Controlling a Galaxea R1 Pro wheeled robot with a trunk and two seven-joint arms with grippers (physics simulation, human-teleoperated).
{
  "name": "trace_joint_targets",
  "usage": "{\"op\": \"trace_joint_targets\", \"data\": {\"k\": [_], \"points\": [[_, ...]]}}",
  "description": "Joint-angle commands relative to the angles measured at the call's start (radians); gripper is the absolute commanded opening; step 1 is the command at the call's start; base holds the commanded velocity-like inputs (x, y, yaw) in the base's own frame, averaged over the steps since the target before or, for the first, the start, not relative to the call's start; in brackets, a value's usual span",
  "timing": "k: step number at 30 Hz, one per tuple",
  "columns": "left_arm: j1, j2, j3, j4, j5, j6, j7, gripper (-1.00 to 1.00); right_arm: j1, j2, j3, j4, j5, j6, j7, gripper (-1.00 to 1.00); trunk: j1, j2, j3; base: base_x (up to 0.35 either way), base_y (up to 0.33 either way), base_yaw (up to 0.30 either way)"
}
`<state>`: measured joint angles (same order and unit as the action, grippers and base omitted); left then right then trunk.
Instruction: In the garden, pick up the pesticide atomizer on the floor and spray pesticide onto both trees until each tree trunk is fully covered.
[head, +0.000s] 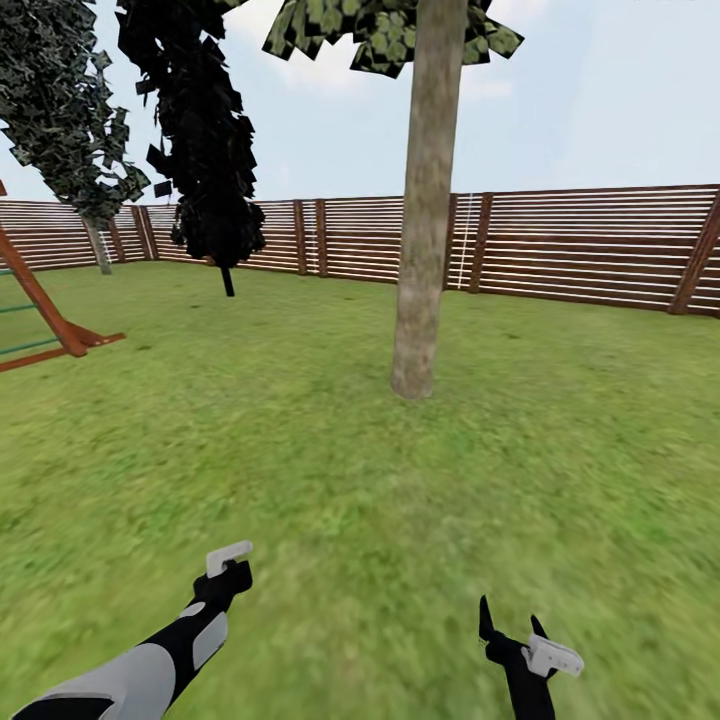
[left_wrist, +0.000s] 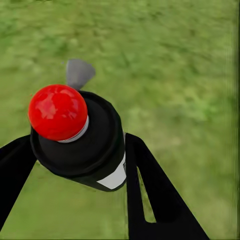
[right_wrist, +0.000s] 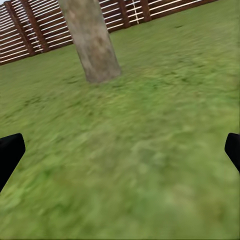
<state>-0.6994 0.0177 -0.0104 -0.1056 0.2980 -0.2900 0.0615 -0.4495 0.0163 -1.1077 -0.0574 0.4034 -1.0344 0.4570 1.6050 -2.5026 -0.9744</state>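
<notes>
Left claw (left_wrist: 75, 165) clamped on dark pesticide atomizer (left_wrist: 80, 142) with red cap, held low above grass lawn (head: 300, 450), right claw (head: 512, 628) spread wide and empty, grey-brown tree trunk (head: 425, 200) ahead, slatted wooden fence (head: 590, 245) behind.

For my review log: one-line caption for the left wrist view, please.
Left claw shut on the dark pesticide atomizer with its red cap, held above the blurry green grass floor.

Black atomizer (left_wrist: 85, 145), red cap (left_wrist: 57, 111)
</notes>
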Motion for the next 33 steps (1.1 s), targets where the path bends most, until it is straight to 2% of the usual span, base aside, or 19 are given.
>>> {"op": "trace_joint_targets", "data": {"k": [1,7,13,15,18,19,21,25,29,33], "points": [[0.0,0.0,-0.001,0.0,-0.001,0.0,0.0,-1.0,0.0,-0.001,0.001,-0.004,0.001,0.003,0.0,1.0,0.0,0.0,0.0,0.315,-0.176,0.0],[0.0,-0.001,-0.002,-0.009,-0.005,0.0,0.001,-1.0,0.0,-0.008,0.0,-0.062,0.002,0.025,0.001,1.0,0.0,0.0,0.0,0.315,-0.176,0.0],[0.0,-0.007,-0.003,-0.011,-0.005,0.0,0.0,-1.0,0.0,-0.006,0.005,-0.062,0.004,0.035,0.005,1.0,0.0,0.0,0.0,0.315,-0.176,0.0],[0.0,-0.009,-0.004,-0.011,-0.005,0.0,0.0,-1.0,0.0,-0.009,0.005,-0.061,0.005,0.106,0.007,1.0,0.0,0.0,0.0,0.315,-0.176,0.0],[0.0,-0.01,-0.004,-0.011,-0.005,0.0,0.0,-1.0,0.0,-0.01,0.006,-0.068,0.008,0.451,0.008,1.0,0.0,0.0,0.0,0.315,-0.176,0.0],[0.0,-0.01,-0.004,-0.011,-0.005,0.0,0.001,-1.0,0.0,-0.01,0.006,-0.071,0.009,0.592,0.008,1.0,0.0,0.0,0.0,0.315,-0.176,0.0],[-0.001,-0.01,-0.003,-0.011,-0.005,0.0,0.001,-1.0,0.0,-0.012,0.006,-0.074,0.009,0.687,0.009,1.0,0.0,0.0,0.0,0.315,-0.176,0.0],[0.0,-0.01,-0.004,-0.011,-0.005,0.0,0.001,-1.0,0.0,-0.05,0.004,-0.112,0.006,0.748,0.012,1.0,0.0,0.0,0.0,0.315,-0.176,0.0],[0.0,-0.01,-0.003,-0.011,-0.005,0.0,0.001,-1.0,0.0,-0.051,0.003,-0.196,0.005,0.753,0.012,1.0,0.0,0.0,0.0,0.315,-0.176,0.0],[0.0,-0.01,-0.003,-0.011,-0.006,0.0,0.001,-1.0,0.0,-0.051,0.003,-0.229,0.005,0.753,0.011,1.0,0.0,0.0,0.0,0.315,-0.176,0.0]]}}
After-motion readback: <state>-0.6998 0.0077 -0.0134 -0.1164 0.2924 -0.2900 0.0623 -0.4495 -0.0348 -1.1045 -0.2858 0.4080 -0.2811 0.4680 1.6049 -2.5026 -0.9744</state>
